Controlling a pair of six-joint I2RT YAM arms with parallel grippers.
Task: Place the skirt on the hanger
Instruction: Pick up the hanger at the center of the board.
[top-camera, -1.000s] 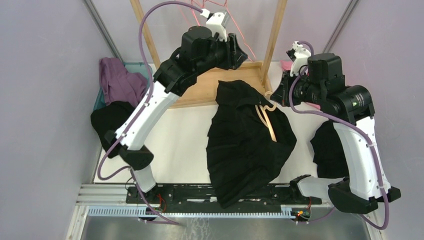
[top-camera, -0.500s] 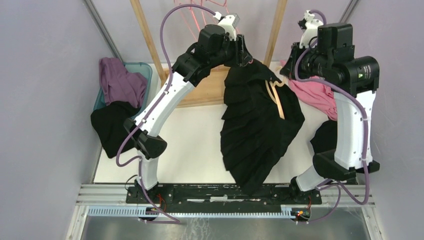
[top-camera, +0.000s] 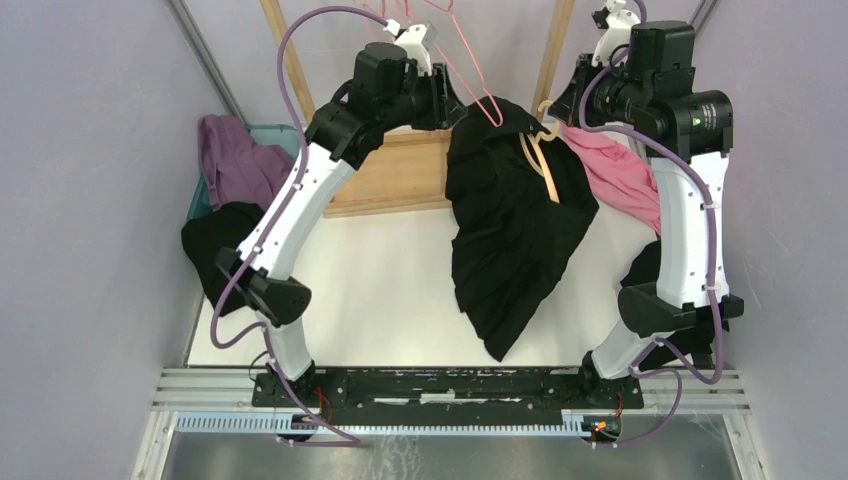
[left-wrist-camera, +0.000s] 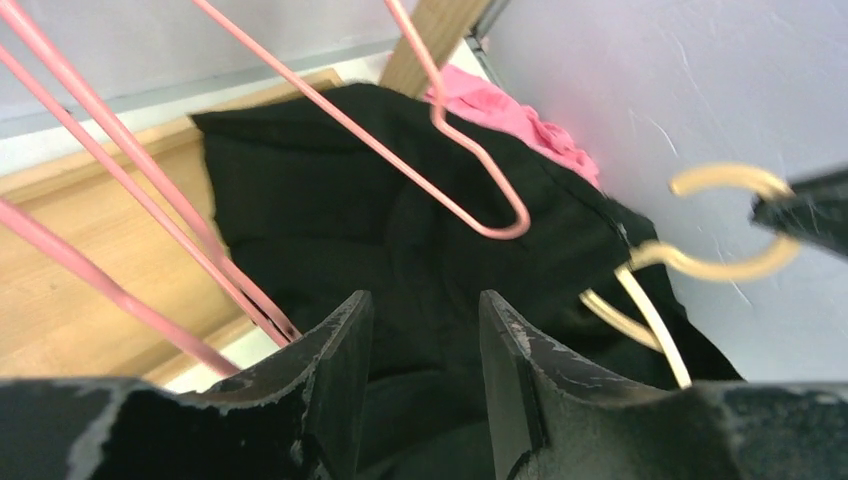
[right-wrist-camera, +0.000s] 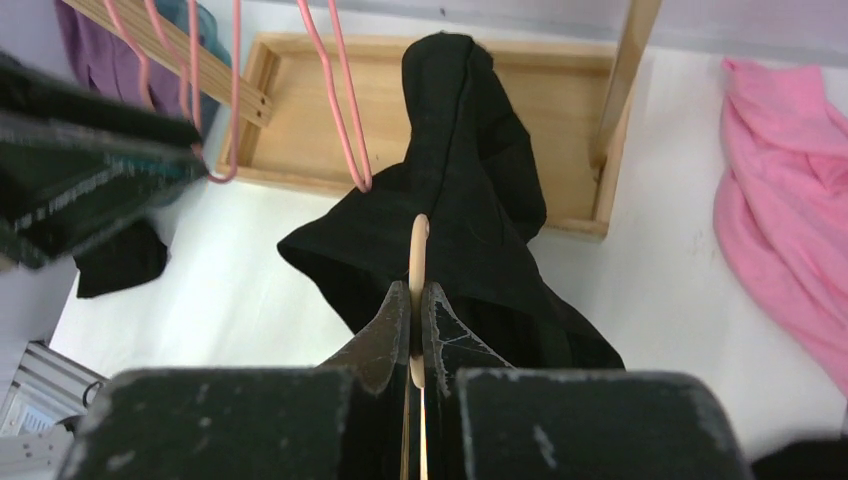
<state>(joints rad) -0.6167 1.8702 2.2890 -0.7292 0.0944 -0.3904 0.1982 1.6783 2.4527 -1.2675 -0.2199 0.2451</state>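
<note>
The black pleated skirt hangs from the beige hanger, its hem trailing down toward the table front. My right gripper is shut on the hanger's round hook, with the skirt draped below it. The right wrist view shows the jaws pinching the hook edge-on. My left gripper is open just left of the skirt's top. In the left wrist view its fingers stand apart with the skirt ahead of them and the hanger's hook at the right.
Thin pink wire hangers hang from the wooden rack close beside my left gripper and cross the left wrist view. A pink garment lies at the right. A purple garment sits in a teal bin. Plain black garments lie at both sides.
Both arms rose and moved toward the rack, lifting the skirt on the hanger off the table. My left gripper has drawn back left from the skirt's top.
</note>
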